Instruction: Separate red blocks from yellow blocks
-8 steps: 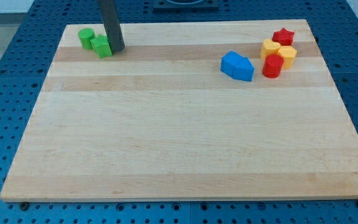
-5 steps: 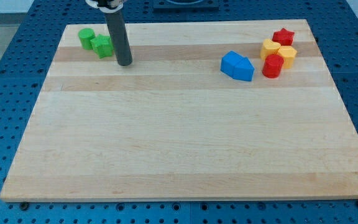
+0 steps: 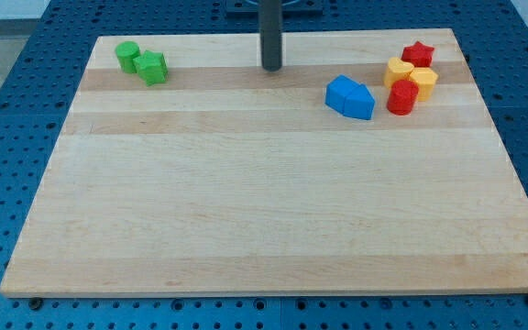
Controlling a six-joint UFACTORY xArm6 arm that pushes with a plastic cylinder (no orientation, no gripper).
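Note:
A red star block (image 3: 418,53) sits at the view's top right. Just below it lie two yellow blocks, one on the left (image 3: 398,70) and one on the right (image 3: 423,80), touching each other. A red cylinder block (image 3: 401,96) stands just below the yellow ones, touching them. My tip (image 3: 271,68) rests on the board near the view's top centre, well left of this cluster and up-left of the blue blocks.
Two blue blocks (image 3: 350,97) lie joined, left of the red cylinder. A green cylinder (image 3: 127,56) and a green block (image 3: 152,68) sit at the view's top left. The wooden board (image 3: 264,211) lies on a blue perforated table.
My tip has moved from beside the green blocks at the top left rightward to the top centre. No block has moved.

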